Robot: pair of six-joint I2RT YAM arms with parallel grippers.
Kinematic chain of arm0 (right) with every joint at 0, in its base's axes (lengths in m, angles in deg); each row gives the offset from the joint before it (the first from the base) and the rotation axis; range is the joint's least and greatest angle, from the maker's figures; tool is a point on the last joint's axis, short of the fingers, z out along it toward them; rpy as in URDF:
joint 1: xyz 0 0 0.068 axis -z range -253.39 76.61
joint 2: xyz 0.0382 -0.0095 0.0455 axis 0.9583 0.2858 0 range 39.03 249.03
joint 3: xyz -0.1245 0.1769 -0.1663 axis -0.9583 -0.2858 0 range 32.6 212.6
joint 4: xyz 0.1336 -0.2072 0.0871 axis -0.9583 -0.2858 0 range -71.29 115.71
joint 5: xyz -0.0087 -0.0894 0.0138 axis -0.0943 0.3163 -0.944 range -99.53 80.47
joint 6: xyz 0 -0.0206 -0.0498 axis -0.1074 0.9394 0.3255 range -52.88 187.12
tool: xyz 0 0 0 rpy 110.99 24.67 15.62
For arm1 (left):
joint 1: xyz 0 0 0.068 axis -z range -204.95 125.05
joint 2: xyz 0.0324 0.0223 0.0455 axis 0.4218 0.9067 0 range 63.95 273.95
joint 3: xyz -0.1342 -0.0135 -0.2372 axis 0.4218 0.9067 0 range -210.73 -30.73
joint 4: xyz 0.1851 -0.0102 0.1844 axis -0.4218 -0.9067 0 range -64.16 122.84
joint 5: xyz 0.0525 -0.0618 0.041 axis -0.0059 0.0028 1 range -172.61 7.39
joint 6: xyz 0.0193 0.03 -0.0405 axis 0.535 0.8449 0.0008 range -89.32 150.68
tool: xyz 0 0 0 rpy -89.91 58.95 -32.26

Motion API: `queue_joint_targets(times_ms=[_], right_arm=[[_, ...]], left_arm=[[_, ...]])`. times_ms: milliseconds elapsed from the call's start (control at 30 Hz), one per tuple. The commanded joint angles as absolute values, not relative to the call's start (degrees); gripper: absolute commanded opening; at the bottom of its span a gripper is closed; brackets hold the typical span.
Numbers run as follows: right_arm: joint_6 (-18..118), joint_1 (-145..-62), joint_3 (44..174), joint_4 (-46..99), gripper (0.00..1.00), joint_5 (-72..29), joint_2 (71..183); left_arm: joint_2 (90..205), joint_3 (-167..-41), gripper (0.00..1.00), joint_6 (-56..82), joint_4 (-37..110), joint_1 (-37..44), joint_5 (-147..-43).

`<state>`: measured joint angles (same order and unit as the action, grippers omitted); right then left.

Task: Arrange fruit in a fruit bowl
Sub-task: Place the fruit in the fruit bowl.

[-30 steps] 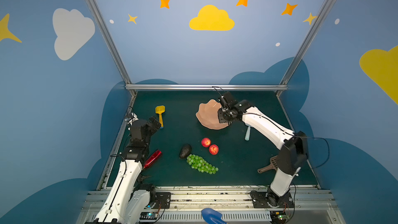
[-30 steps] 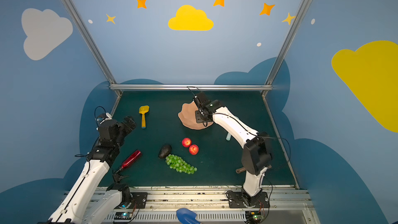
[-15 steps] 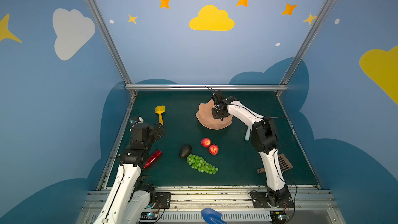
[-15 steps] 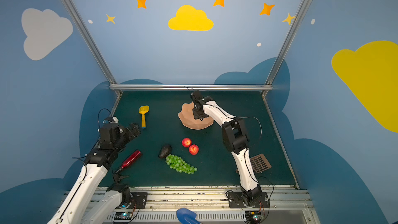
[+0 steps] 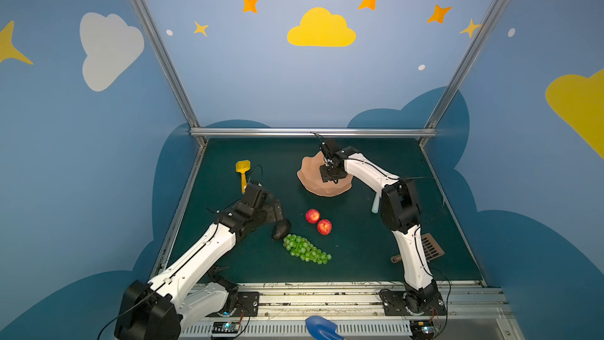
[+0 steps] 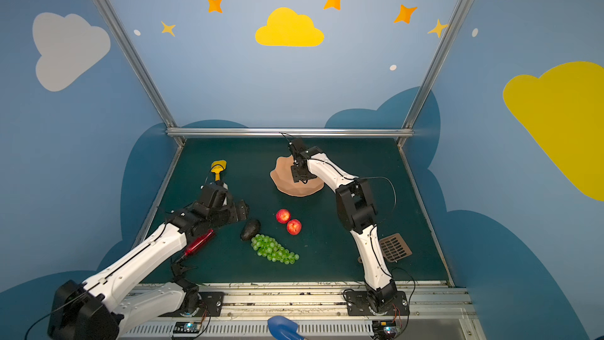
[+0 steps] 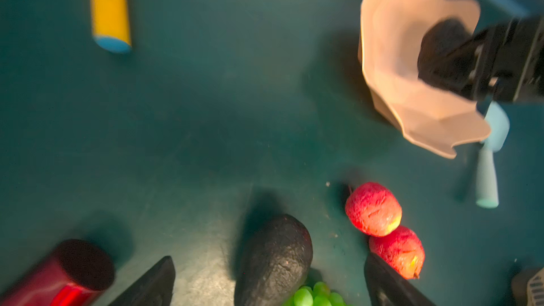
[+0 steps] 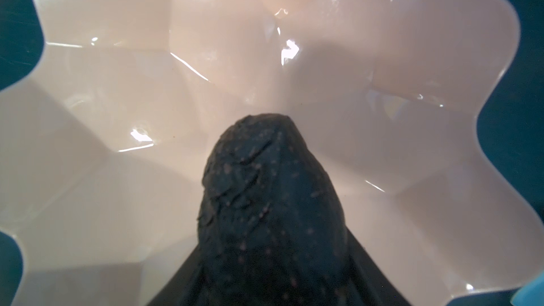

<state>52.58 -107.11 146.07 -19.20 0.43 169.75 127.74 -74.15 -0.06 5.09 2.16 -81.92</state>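
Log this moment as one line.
right tool: around avocado, inside bowl | left tool: open, near second avocado | on table: two apples, grapes

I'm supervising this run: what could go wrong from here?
The right gripper holds an avocado over the bowl's sloped facets; released, it may roll toward the wavy rim. The open left gripper straddles the table avocado, with grapes right beside it and an apple beside one finger; closing could snag either.

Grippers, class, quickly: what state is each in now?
Left gripper: open, holding nothing.
Right gripper: avocado between its jaws over the fruit bowl; grip cannot be told.
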Motion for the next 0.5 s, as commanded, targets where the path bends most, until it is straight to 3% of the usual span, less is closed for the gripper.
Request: queue_joint_targets(times_ms=[0,233,467], right_arm=[[52.2,-107.1,147.6,-18.7,0.56,-0.2,171.6],[51.6,-106.9,148.3,-18.7,0.56,-0.8,173.7],[51.1,-106.7,148.2,-18.6,0.7,-2.0,171.0]], left_arm=[[129.7,-74.5,0.99,-1.9,5.6,4.7,-81.7],[134.4,-75.1,1.0,-2.1,5.9,7.2,-82.0],[140.1,-77.1,0.99,-1.0,3.7,7.4,-84.8]])
